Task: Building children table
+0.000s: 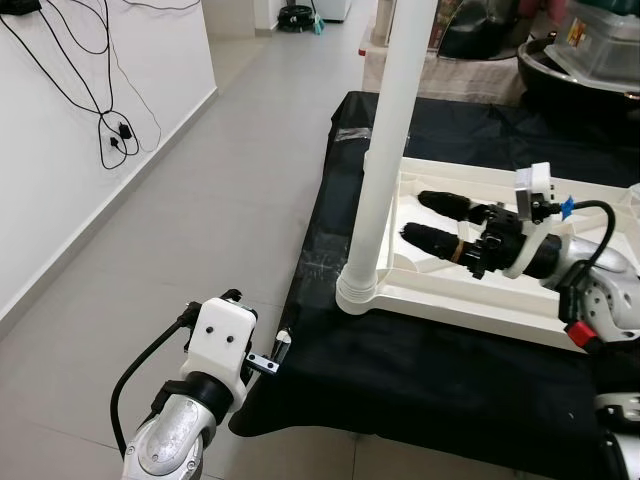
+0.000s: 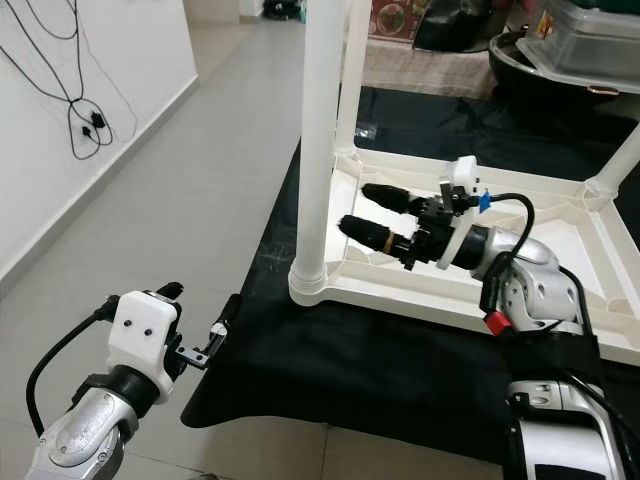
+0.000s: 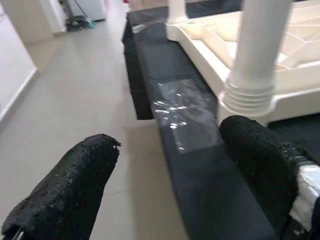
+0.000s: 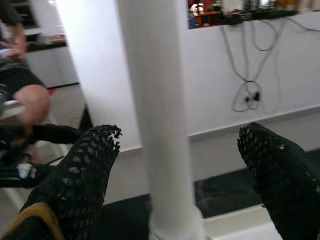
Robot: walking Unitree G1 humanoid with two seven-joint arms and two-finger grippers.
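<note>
Item: white plastic children's table, upside down on a black-draped work surface, its near-left corner close to that surface's left edge.

Legs: you have one white leg standing upright in the near-left corner socket, its ribbed collar seated on the frame. In the right eye view a second leg rises at the far-right corner, and another pale post shows behind the near leg at the far-left corner. The near-right corner lies outside the frames, so you cannot confirm a fourth leg. Judged progress: well along, with seating checks and the unseen corner left.

Right gripper: reaching across the underside of the table toward the near-left leg, fingers spread. In the right wrist view the leg stands between the two black fingers without either touching it; nothing is clamped.

Left gripper: low off the surface's near-left corner, above the tiled floor, fingers apart and empty.

Containers: a lidded clear plastic tub sits beyond the far edge; contents cannot be made out. The table's ribbed underside holds nothing loose.

Surroundings: cables hang on the white wall to your left.
</note>
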